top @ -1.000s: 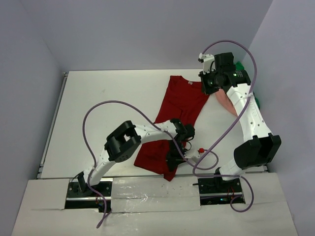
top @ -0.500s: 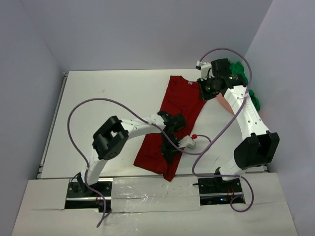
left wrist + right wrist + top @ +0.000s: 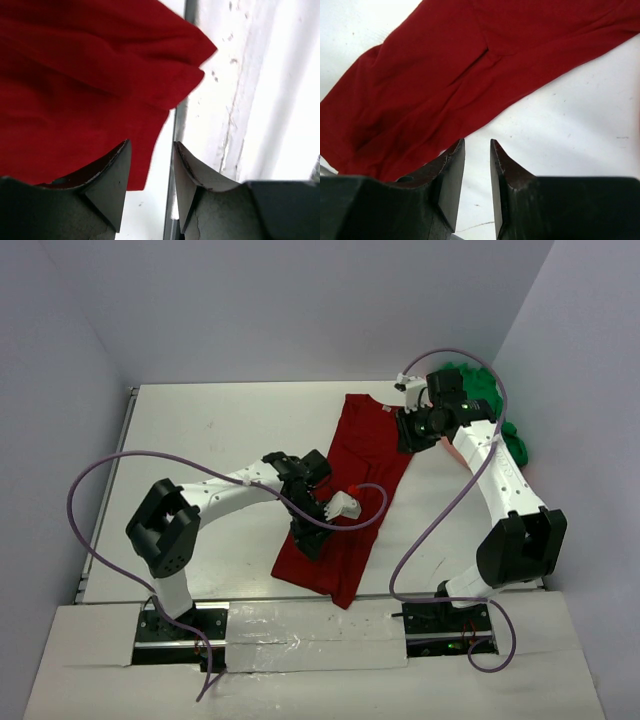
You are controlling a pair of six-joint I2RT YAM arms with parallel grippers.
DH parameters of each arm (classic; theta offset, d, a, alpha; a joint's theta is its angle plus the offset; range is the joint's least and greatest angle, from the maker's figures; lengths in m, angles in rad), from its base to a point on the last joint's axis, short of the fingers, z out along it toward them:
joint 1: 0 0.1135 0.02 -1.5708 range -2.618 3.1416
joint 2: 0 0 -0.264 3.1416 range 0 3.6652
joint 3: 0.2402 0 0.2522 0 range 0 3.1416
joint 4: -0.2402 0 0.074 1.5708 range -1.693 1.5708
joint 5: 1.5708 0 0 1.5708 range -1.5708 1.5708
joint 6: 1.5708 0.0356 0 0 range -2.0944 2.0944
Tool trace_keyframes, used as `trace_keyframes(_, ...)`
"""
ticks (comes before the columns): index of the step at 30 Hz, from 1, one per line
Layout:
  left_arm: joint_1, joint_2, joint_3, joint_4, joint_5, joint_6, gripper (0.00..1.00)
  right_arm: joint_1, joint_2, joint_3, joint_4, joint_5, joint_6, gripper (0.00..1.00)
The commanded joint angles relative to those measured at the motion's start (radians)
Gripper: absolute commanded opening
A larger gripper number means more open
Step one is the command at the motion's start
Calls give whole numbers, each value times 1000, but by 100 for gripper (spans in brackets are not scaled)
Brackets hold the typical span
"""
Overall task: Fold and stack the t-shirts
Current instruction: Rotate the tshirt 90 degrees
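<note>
dark red cotton t-shirt [image 3: 362, 455] long axis far–near | my L claw [image 3: 150, 145] part-open, empty, over near end | R claw [image 3: 476, 142] part-open, empty, at far-right sleeve

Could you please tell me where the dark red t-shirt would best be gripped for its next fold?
Probably its near hem, approached from the near side. The dark red t-shirt lies flat as a long narrow strip with its collar far, so the free hem edge can lift over toward it.
</note>
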Motion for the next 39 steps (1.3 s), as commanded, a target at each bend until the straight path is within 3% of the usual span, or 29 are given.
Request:
trace_keyframes(1,8,5,-43,-8,99,47,48,12,-19,-27,59,3,5,35)
trace_keyframes(6,72,-7,-81,57,93,58,49,48,17,-90,162,35,5,31)
trace_keyframes(11,207,-21,-54,82,123,53,49,155,115,-67,113,3,16,30)
trace_keyframes(17,243,11,-50,-7,278,122,51,272,151,-84,127,157,24,32)
trace_keyframes(19,243,42,-44,-85,307,194,59,275,160,-72,113,125,17,32)
trace_keyframes(20,244,56,-44,-97,301,203,71,282,162,-75,105,106,11,33)
trace_keyframes(22,257,44,-56,-76,295,199,73,298,162,-84,94,80,-13,33)
trace_keyframes(23,278,-23,-98,15,252,141,75,336,151,-111,147,174,-7,33)
trace_keyframes(29,332,-185,-205,302,117,-25,76,363,181,-106,220,362,-13,34)
trace_keyframes(36,460,-398,-345,622,-154,-212,77,364,321,-54,346,609,-15,35)
trace_keyframes(39,513,-482,-405,751,-310,-267,77,354,414,20,367,710,20,27)
